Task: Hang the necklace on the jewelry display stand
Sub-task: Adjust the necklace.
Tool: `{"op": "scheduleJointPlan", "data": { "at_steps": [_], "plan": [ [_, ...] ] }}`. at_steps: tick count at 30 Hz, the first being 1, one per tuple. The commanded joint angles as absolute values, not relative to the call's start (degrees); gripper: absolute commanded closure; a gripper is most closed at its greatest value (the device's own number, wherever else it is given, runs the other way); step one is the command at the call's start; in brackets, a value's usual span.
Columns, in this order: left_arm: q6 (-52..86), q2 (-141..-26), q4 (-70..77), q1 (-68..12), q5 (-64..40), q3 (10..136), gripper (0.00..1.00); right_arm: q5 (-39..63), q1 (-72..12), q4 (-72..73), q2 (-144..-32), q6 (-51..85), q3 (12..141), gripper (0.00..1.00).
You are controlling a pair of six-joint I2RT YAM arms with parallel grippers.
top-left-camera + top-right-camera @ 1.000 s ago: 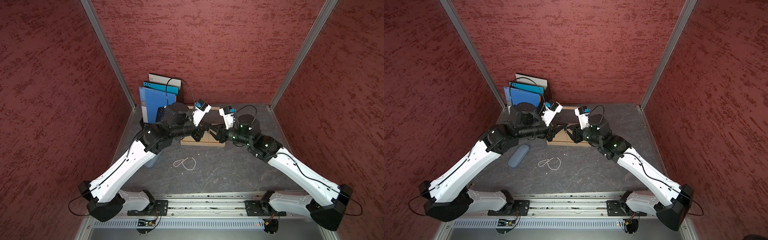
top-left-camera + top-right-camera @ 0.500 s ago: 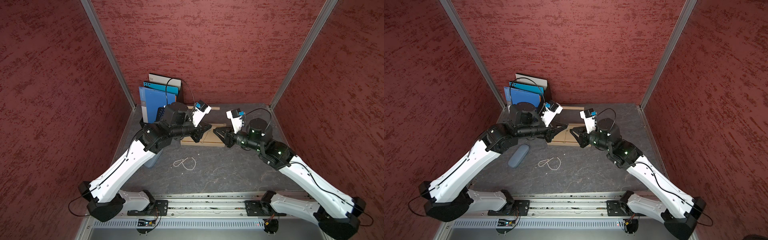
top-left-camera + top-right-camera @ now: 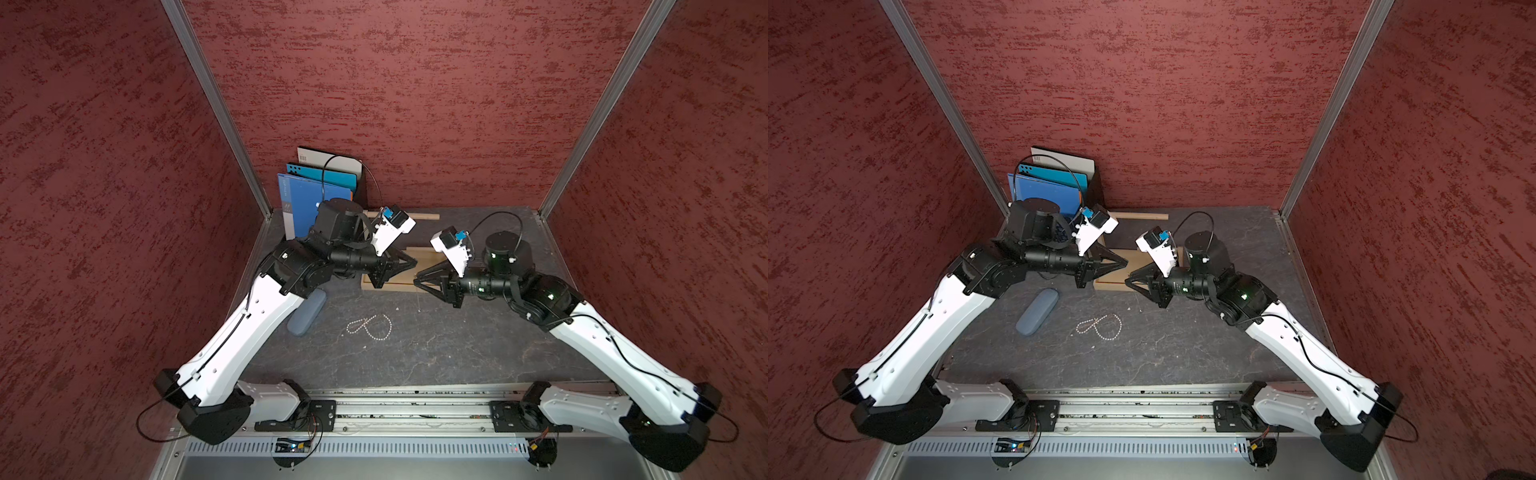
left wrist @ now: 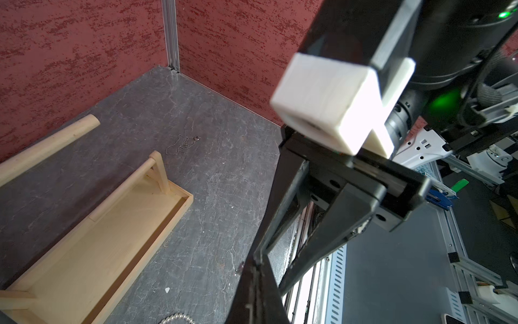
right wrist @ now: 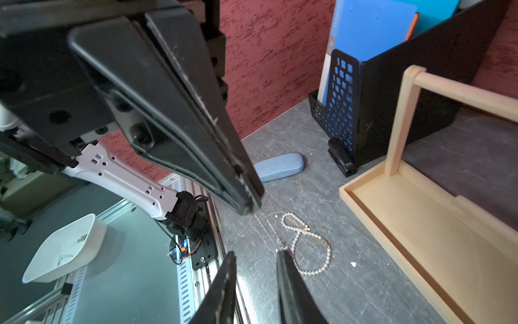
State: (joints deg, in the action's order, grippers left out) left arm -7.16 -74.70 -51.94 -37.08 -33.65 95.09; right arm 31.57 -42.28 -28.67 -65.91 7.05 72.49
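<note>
The pale wooden jewelry display stand (image 3: 424, 259) (image 3: 1136, 259) stands at the back of the table, its tray (image 4: 98, 252) (image 5: 420, 238) bare. My left gripper (image 3: 414, 262) (image 5: 251, 207) hovers shut beside the tray. A thin chain necklace (image 5: 267, 231) seems to run from its tip to one finger of my right gripper (image 3: 415, 281) (image 5: 256, 252), which faces it tip to tip with its jaws a little apart. A pearl necklace (image 3: 390, 326) (image 5: 308, 273) lies looped on the table in front. Another fine chain (image 4: 182, 144) lies to the right of the stand.
A black mesh file rack (image 3: 361, 187) (image 5: 344, 106) with blue folders fills the back left corner, a black stapler (image 5: 342, 157) at its foot. A blue-grey case (image 3: 307, 318) (image 3: 1036, 311) lies under my left arm. Red walls close three sides.
My right arm has shifted a little toward the front of the table, and its jaws have narrowed. The left arm has barely moved.
</note>
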Motion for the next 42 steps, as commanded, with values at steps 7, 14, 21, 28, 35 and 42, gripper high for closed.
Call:
{"op": "scheduleJointPlan", "data": {
  "at_steps": [7,14,21,28,35,42],
  "plan": [
    [-5.6,-72.7,-48.9,-36.3,-36.4,93.8,1.00,35.5,-42.5,-23.9,-66.9,7.3,72.2,0.92],
    [-5.3,-73.0,-49.1,-36.2,-37.2,93.8,1.00,33.7,-42.6,-23.4,-67.1,6.8,71.1,0.81],
    [-5.3,-72.9,-49.4,-36.2,-37.4,93.7,1.00,28.6,-42.6,-22.9,-65.1,5.5,70.0,0.96],
    [-5.3,-73.0,-49.7,-36.0,-37.5,93.5,1.00,27.5,-42.6,-22.3,-63.8,5.6,69.7,1.00],
    [-5.2,-72.9,-49.6,-35.6,-37.7,93.8,1.00,25.1,-42.6,-22.5,-63.3,6.0,68.9,1.00],
    [-4.9,-72.8,-49.9,-35.2,-38.1,93.8,1.00,23.7,-42.6,-21.2,-61.4,6.2,66.5,0.69]
  ]
}}
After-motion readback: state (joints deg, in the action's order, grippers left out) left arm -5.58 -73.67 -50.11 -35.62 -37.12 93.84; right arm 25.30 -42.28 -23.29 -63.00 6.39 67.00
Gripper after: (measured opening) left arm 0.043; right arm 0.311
